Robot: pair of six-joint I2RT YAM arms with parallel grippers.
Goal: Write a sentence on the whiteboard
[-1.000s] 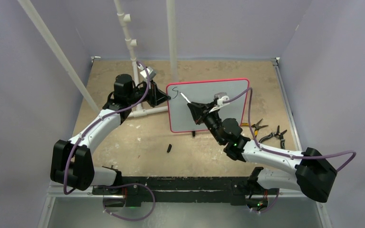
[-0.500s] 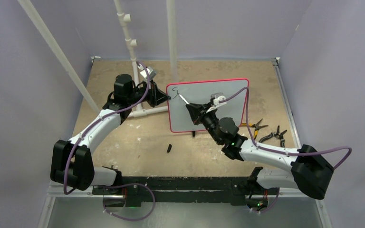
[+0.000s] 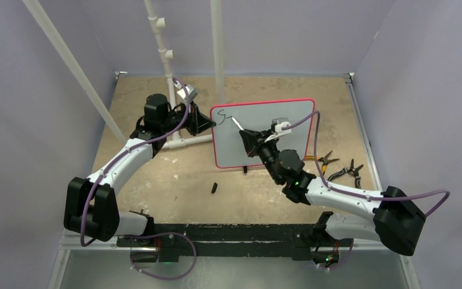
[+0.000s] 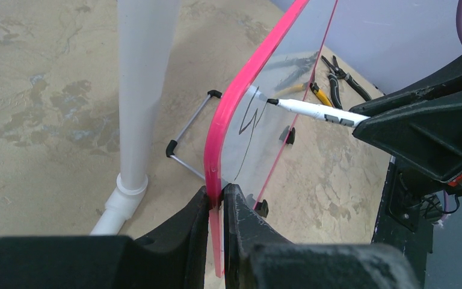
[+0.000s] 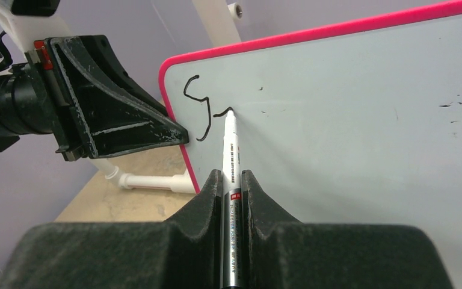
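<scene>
The whiteboard (image 3: pixel 264 132) with a pink-red frame stands tilted mid-table. It also shows in the left wrist view (image 4: pixel 234 102) and the right wrist view (image 5: pixel 349 114). My left gripper (image 3: pixel 209 125) is shut on the board's left edge (image 4: pixel 218 192). My right gripper (image 3: pixel 245 136) is shut on a white marker (image 5: pixel 231 150), whose tip touches the board at its upper left. Of the sentence, only a black "S" (image 5: pixel 200 111) and a short stroke beside it (image 5: pixel 222 112) are written.
White PVC pipes (image 3: pixel 168 66) and a pipe base (image 3: pixel 180 143) stand left of the board. Pliers (image 3: pixel 328 160) and another pair (image 3: pixel 349 170) lie at the right. A small black cap (image 3: pixel 214 188) lies on the table before the board.
The marker tip has moved a little to the right from the "S", leaving a short new stroke. The left gripper has kept its hold on the board.
</scene>
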